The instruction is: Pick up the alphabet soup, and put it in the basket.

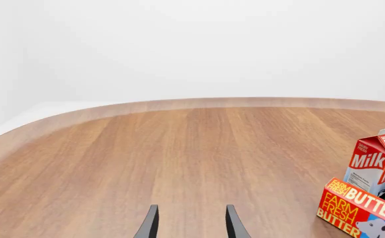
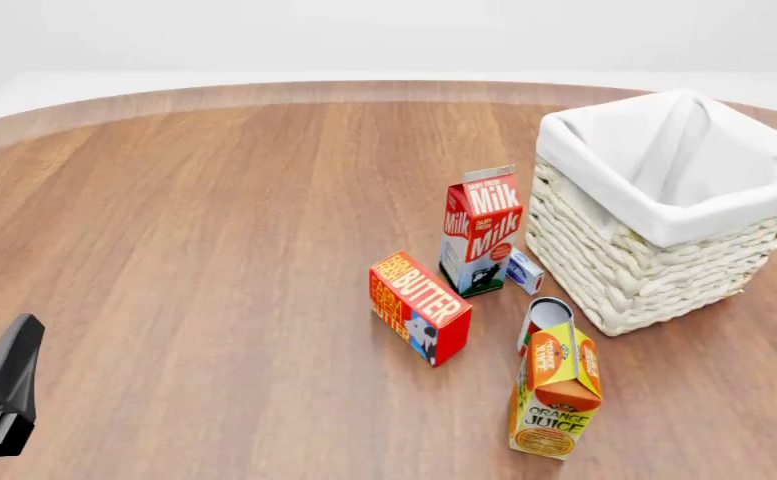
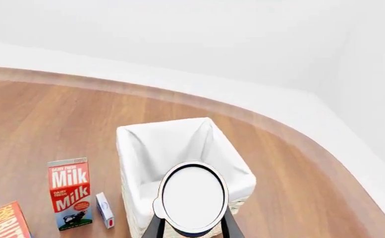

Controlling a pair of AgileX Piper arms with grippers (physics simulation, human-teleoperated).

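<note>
- Whitish wicker with a white cloth liner makes up the basket [image 2: 668, 215], which fills the upper right of the front view and stands open and empty-looking on the brown wood surface [image 2: 201, 230].
- In the right wrist view, the right claw [image 3: 192, 229] pinches a can with a plain white lid, judged to be the alphabet soup [image 3: 192, 197]; its label is hidden.
- The can sits in the lower centre of that frame, held high, overlapping the near rim of the basket.
- The right claw is out of the front view.
- The left claw [image 1: 191, 224] shows at the bottom centre of its wrist view, fingers spread and holding nothing.
- A milk carton [image 2: 479, 232], a butter box [image 2: 419, 306], an orange juice carton [image 2: 555, 392] and a small can [image 2: 546, 318] stand in the centre and lower centre of the front view.
- The carry appears under way; the next move likely calls for centring the can over the liner's opening, lowering it, then spreading the claw.
</note>
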